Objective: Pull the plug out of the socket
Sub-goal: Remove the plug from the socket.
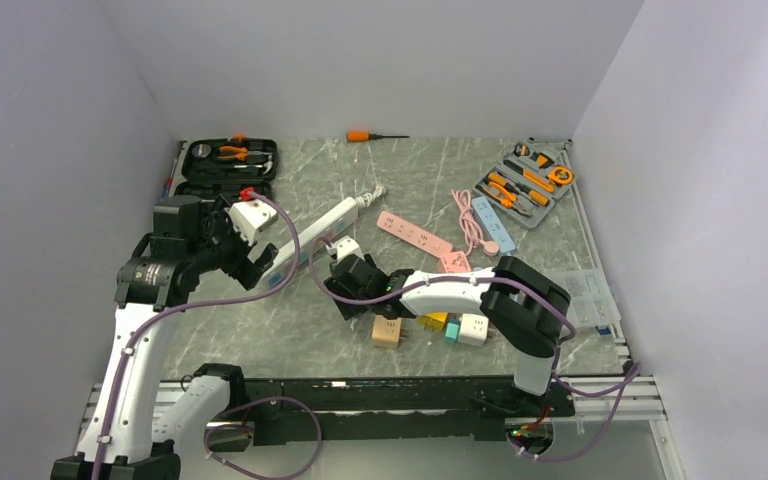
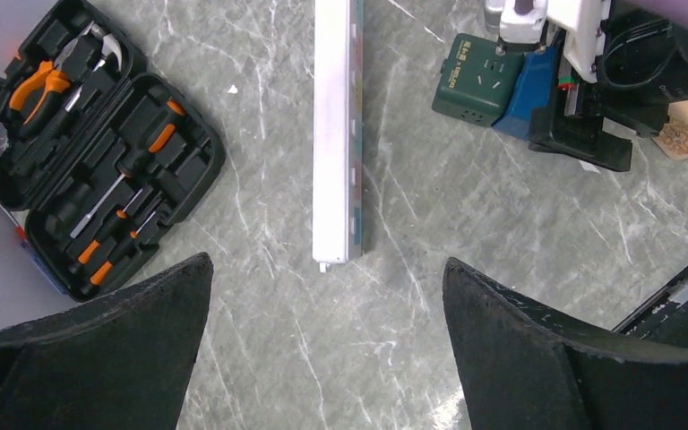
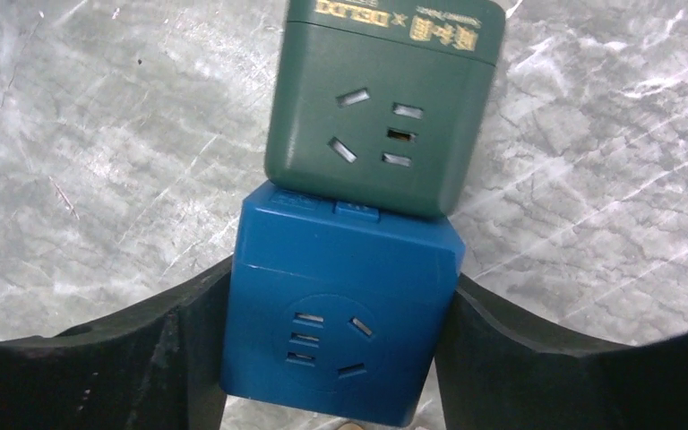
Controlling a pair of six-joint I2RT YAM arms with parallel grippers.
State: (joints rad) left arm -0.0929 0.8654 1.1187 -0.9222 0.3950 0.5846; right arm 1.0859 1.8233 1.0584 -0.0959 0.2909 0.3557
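Observation:
A blue cube plug (image 3: 345,313) is joined end to end with a dark green cube socket (image 3: 385,107) on the grey marble table. My right gripper (image 3: 342,273) straddles the blue cube, with a black finger pressed against each of its sides. In the left wrist view the green socket (image 2: 477,79) and blue plug (image 2: 527,90) lie at the upper right. My left gripper (image 2: 327,262) hangs open above the near end of a long white power strip (image 2: 338,134), holding nothing.
An open black tool case (image 1: 228,165) lies at the back left and a grey tool tray (image 1: 525,185) at the back right. A pink power strip (image 1: 415,232), several small adapters (image 1: 440,325), an orange screwdriver (image 1: 370,135) and a clear box (image 1: 590,295) are also on the table.

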